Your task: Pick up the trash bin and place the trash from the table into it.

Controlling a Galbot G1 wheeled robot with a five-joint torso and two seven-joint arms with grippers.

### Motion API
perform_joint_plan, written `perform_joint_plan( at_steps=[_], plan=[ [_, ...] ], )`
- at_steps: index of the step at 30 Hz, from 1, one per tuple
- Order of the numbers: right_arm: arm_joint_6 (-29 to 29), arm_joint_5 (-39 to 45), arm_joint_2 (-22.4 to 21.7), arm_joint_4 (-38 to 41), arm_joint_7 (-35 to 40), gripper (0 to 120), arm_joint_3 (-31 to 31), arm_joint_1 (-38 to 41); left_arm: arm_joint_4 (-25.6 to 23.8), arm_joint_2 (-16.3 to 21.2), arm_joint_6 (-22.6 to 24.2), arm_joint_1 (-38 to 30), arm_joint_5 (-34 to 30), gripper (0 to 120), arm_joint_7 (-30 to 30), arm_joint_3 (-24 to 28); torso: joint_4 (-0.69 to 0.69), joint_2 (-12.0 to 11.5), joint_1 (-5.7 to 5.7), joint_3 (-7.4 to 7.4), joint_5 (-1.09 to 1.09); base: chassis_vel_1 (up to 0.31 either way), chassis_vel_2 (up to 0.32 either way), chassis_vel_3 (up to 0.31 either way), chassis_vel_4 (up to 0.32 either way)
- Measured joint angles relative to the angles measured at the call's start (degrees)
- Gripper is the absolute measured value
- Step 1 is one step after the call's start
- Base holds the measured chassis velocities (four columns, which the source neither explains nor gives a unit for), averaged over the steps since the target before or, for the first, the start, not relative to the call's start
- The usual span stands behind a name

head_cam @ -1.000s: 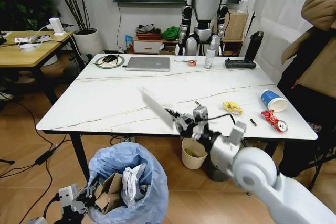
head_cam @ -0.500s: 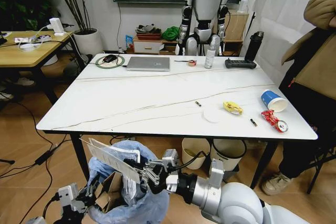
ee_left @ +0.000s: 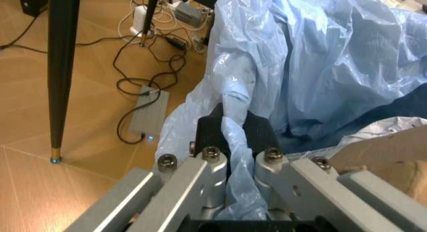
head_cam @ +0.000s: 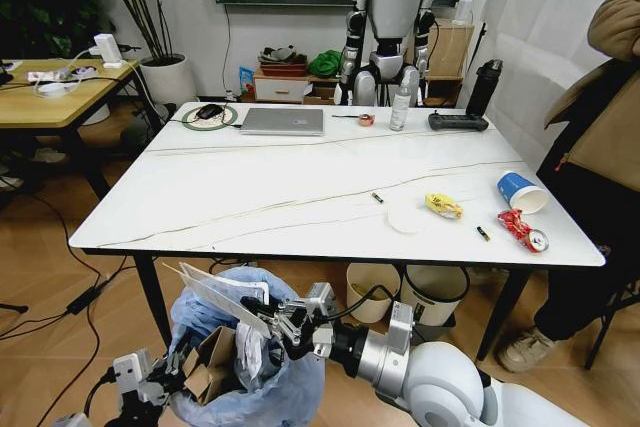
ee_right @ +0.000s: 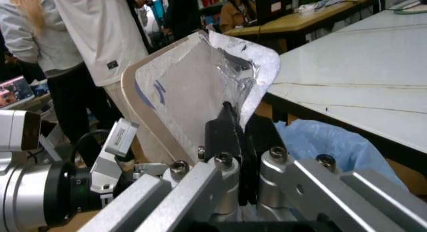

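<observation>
Trash bin [head_cam: 240, 357] off the floor in front of the counter [head_cam: 250, 197], cardboard and tissue already inside. Left gripper [ee_left: 230, 142] fingers pinch its blue bag. Right gripper [head_cam: 283, 323] fingers clamp a flat tray [head_cam: 222, 295] over the opening. Left on counter: yellow wrapper [head_cam: 443, 206], blue cup [head_cam: 519, 190], crushed red can [head_cam: 520, 228].

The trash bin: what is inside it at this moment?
In the trash bin lie a brown cardboard piece and crumpled white tissue. The flat tray, held by the right gripper, hangs over its mouth. Deeper contents are covered.
</observation>
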Motion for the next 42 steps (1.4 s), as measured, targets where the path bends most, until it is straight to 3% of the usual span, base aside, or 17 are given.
perform_joint_plan(
  at_steps=[39,42],
  plan=[
    [3.31,-13.16,0.16,-5.21,-0.44,0,-1.79,-2.07,-0.65,0.8,0.47,-0.39,-1.69,0,-0.81,-0.64,0.0,0.0,0.0,0.0,0.0,0.0,0.0,0.0,0.0],
    [3.8,-14.24,-0.19,-4.8,-0.22,13,-1.48,-3.06,-0.67,0.98,0.47,-0.52,-1.87,0,-0.94,-0.69,0.0,0.0,0.0,0.0,0.0,0.0,0.0,0.0,0.0]
  ],
)
